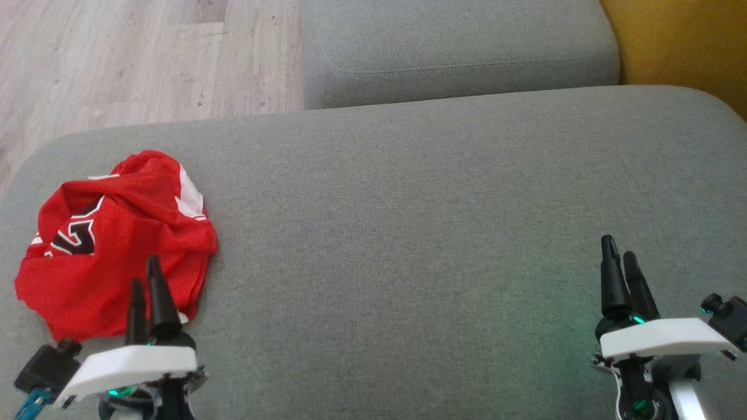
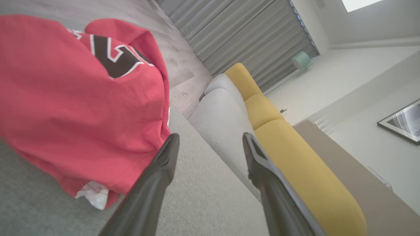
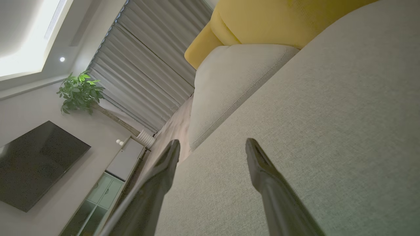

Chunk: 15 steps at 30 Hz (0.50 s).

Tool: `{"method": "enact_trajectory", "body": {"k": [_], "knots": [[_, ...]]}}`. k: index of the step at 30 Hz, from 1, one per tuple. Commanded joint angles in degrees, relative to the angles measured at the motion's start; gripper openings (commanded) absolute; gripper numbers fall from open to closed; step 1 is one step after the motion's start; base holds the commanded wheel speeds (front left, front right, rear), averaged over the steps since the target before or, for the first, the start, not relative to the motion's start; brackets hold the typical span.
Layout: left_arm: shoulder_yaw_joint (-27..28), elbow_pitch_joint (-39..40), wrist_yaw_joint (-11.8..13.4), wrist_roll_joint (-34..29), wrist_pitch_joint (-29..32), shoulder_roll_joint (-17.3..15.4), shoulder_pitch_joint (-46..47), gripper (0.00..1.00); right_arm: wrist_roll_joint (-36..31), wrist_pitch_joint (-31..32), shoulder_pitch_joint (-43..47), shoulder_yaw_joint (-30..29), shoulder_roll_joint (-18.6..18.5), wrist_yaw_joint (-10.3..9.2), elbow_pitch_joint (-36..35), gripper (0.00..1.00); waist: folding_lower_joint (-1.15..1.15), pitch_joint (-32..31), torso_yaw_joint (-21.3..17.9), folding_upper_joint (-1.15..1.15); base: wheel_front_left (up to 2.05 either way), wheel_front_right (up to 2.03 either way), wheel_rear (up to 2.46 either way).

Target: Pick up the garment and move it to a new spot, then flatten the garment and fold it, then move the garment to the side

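Observation:
The garment (image 1: pixel 117 239) is a red jersey with white trim and a black number, lying crumpled at the left end of the grey cushion (image 1: pixel 408 221). My left gripper (image 1: pixel 146 273) hovers open at the garment's near edge, with nothing between its fingers. The left wrist view has the garment (image 2: pixel 75 105) filling the left side, just beyond the left gripper (image 2: pixel 210 139). Far to the right, my right gripper (image 1: pixel 617 247) stands open over bare cushion. Its wrist view has the right gripper (image 3: pixel 212 144) with empty space between the fingers.
A second grey cushion (image 1: pixel 461 52) sits beyond the first one. A yellow cushion (image 1: pixel 677 41) lies at the back right. Wooden floor (image 1: pixel 128 58) lies past the cushion's far left edge. Curtains (image 3: pixel 147 72), a plant (image 3: pixel 80 93) and a dark screen (image 3: pixel 36 164) stand far off.

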<state>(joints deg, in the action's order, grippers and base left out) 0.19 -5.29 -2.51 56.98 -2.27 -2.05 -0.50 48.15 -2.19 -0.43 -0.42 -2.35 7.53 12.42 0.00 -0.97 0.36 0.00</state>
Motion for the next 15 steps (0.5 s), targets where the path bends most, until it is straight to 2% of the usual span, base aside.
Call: {"method": "enact_trajectory", "body": {"k": [1,7,10,15], "knots": [[0.1,2.5,0.0,-2.8,-0.8,-0.5,1.4,1.0,-2.2,-0.9,-2.9,0.9,-0.3,-0.02,-2.7,1.0,0.0,0.0,0.0,0.0,0.0,0.0,0.0],[-3.9,2.9,0.7,-11.5,-1.8,-1.7,1.5,1.0,-7.6,-1.9,-2.6,2.0,-0.3,-0.02,-3.1,1.0,0.0,-0.1,-0.2,0.0,0.0,0.0,0.0],[-7.2,2.8,2.6,-15.4,-2.5,-3.0,1.6,1.0,-11.6,-2.6,-2.5,3.1,-0.3,-0.02,-3.3,1.0,0.0,-0.2,-0.4,0.0,0.0,0.0,0.0],[-10.6,1.9,5.1,-18.7,-3.3,-4.5,1.6,1.0,-16.4,-3.5,-2.7,4.1,-0.4,-0.02,-3.9,1.0,0.0,-0.4,-0.7,0.0,0.0,0.0,0.0]]}}
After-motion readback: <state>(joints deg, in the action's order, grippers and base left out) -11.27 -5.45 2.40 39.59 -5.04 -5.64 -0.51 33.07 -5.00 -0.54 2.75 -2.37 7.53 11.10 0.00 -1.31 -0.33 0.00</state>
